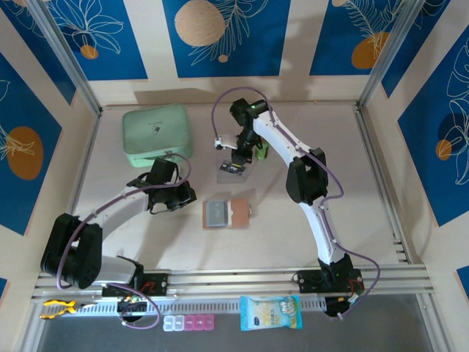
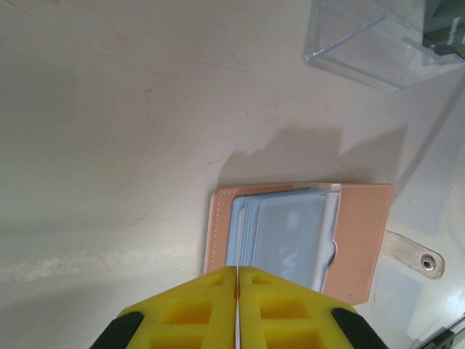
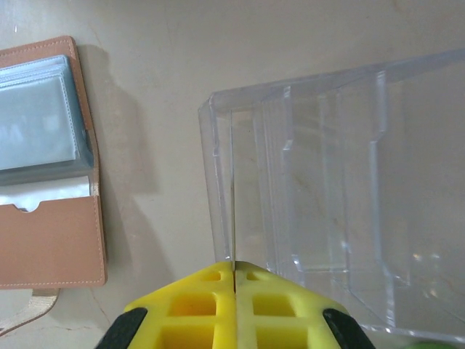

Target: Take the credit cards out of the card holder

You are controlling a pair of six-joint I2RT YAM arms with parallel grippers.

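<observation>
Lying open and flat on the table (image 1: 344, 220), the holder (image 1: 226, 213) is found between the two arms, its strap (image 2: 418, 259) unsnapped and spread to one side. The left gripper (image 2: 237, 280) is held near one edge of the holder, its jaws pressed together on nothing. The right gripper (image 3: 234, 273) is poised at the wall of a clear box (image 3: 320, 167), apart from the holder, with its jaws closed on a card. A thin line is seen running up from its fingertips. That is a card held edge-on. The box compartments look bare in the right wrist view. Inside the holder, greyish sleeves (image 2: 283, 236) are stacked, and a faint print is seen through the top one, so at least one card is judged to be lodged there. The opening of the holder is taken as done, while the drawing out of the cards is judged to be mostly left.
</observation>
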